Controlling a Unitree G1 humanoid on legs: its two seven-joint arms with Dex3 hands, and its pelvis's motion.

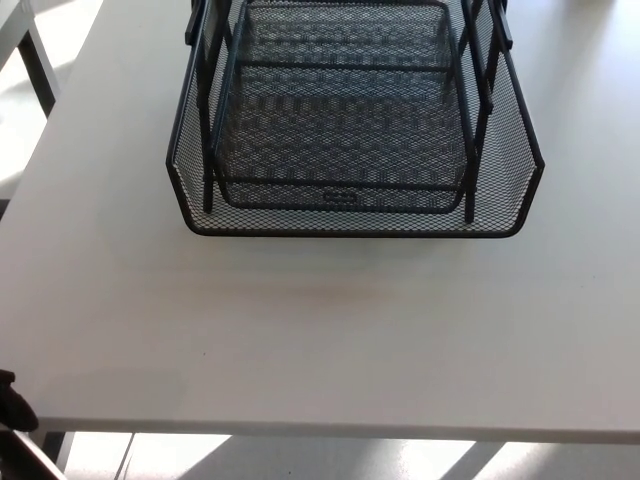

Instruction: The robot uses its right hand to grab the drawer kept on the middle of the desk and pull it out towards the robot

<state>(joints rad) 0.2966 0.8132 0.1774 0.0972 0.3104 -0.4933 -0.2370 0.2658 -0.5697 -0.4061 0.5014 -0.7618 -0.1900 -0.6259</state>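
Drawer of black wire mesh sits at the far middle of the white desk, nested inside a wider mesh tray frame whose front lip faces the robot. Bare desk lies before it. A dark bit of the left hand shows at the lower-left edge; its fingers cannot be judged. The right hand is out of sight.
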